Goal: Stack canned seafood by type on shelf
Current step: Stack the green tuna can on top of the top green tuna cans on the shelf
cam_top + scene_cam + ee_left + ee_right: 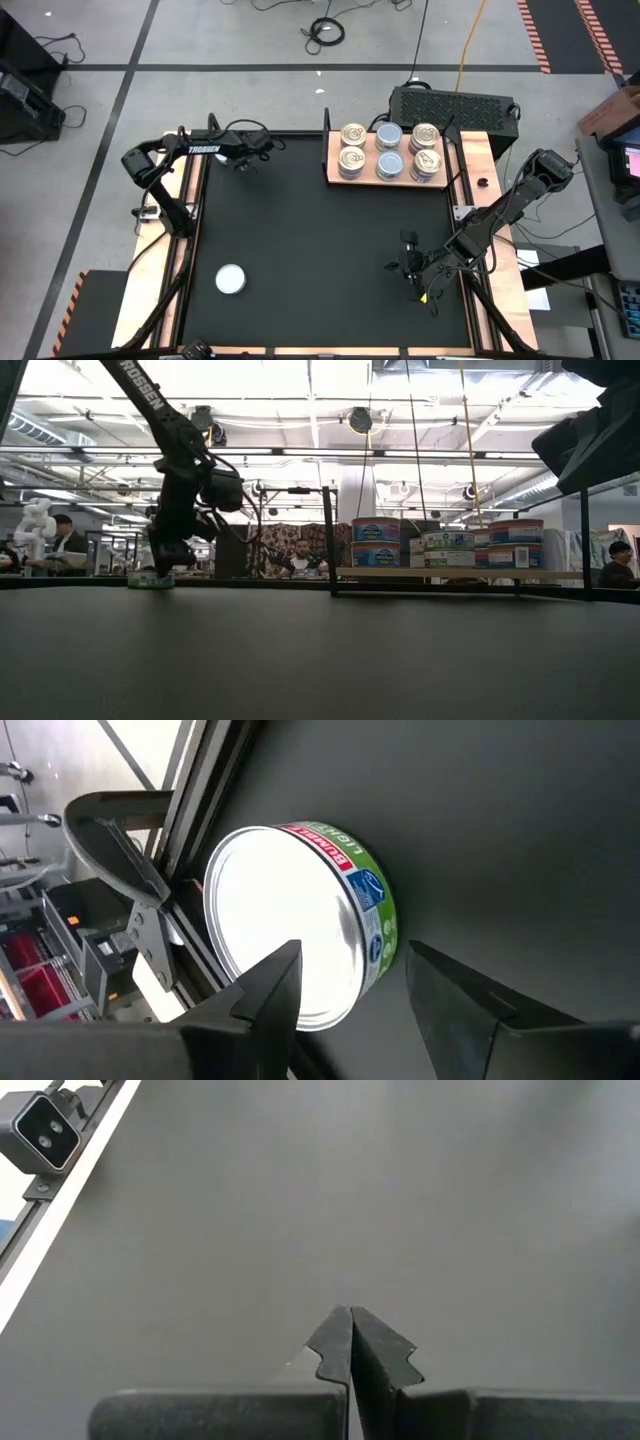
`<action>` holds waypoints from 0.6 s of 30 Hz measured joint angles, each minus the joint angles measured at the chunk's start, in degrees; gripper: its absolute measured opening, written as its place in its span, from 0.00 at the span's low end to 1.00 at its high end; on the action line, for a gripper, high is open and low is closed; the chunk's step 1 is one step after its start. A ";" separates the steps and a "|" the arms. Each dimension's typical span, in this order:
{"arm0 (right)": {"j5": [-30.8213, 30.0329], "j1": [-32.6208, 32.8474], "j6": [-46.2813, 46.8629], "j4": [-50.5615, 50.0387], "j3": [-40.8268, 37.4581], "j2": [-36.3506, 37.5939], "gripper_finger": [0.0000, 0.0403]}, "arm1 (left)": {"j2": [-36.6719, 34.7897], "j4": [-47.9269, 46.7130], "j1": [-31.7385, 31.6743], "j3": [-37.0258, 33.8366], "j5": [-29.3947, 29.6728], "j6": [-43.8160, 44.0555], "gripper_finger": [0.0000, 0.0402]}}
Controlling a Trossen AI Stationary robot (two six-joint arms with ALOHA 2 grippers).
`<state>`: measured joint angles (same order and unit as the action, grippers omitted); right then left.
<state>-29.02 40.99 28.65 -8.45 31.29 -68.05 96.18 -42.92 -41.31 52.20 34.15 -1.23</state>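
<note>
tin (300,920): lower rim hidden behind left gripper (350,995), fingers apart, arm bent low; right gripper (350,1342) pressed together.

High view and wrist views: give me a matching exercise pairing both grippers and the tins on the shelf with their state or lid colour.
Column one:
1. left gripper
2. right gripper
3. middle tins on the shelf
4. outer tins on the shelf

Column two:
A. cream-gold lids
B. shut
C. blue lids
D. open

Pairs: 1-D, 2-B, 3-C, 4-A
</note>
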 joint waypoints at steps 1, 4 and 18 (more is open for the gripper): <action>0.00 -0.02 0.01 0.00 0.00 0.00 0.00 | 0.00 0.37 -0.16 -0.36 0.01 -0.64 0.45; 0.00 0.00 0.11 0.00 0.00 0.00 0.00 | 0.00 1.12 -0.44 -1.68 0.01 -1.17 0.45; 0.02 0.00 0.91 0.04 0.00 0.00 0.00 | -0.15 1.81 -0.54 -4.01 1.43 -0.83 0.11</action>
<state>-28.99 40.99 29.56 -8.40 31.29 -68.05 96.03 -41.11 -41.85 48.19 35.58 -2.05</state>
